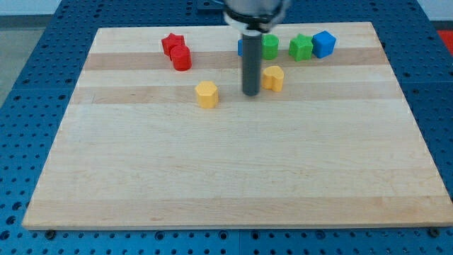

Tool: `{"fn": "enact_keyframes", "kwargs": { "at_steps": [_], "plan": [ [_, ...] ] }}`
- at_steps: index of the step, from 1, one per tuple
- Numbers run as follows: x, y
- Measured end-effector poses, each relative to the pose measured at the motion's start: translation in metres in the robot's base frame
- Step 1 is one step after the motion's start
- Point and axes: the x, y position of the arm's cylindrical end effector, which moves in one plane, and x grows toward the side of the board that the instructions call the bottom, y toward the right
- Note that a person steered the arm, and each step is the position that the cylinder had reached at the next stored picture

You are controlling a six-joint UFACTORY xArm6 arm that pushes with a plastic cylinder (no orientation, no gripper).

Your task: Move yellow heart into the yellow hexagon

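The yellow heart (pixel 274 78) lies on the wooden board near the view's top, right of centre. The yellow hexagon (pixel 207 93) lies to its left and slightly lower. My tip (pixel 250 93) rests on the board between them, close to the heart's left side and a wider gap from the hexagon. I cannot tell if the rod touches the heart.
A red star (pixel 172 43) and a red cylinder (pixel 181 58) sit at the top left. A blue block (pixel 242 47) shows partly behind the rod, beside a green cylinder (pixel 270 47), a green star (pixel 301 47) and a blue cube (pixel 323 43).
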Motion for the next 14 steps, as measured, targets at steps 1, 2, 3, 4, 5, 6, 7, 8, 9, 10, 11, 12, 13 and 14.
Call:
{"fn": "enact_keyframes", "kwargs": {
  "at_steps": [1,2,3,4,5,6,7,8,9,10,11,12,13,14],
  "plan": [
    [0.009,0.046],
    [0.009,0.082],
    [0.007,0.107],
    [-0.013,0.097],
    [-0.027,0.080],
    [-0.027,0.066],
    [-0.027,0.056],
    [-0.027,0.042],
    [-0.027,0.016],
    [-0.027,0.024],
    [-0.047,0.030],
    [-0.058,0.023],
    [-0.032,-0.002],
    [0.007,-0.024]
  ]
}}
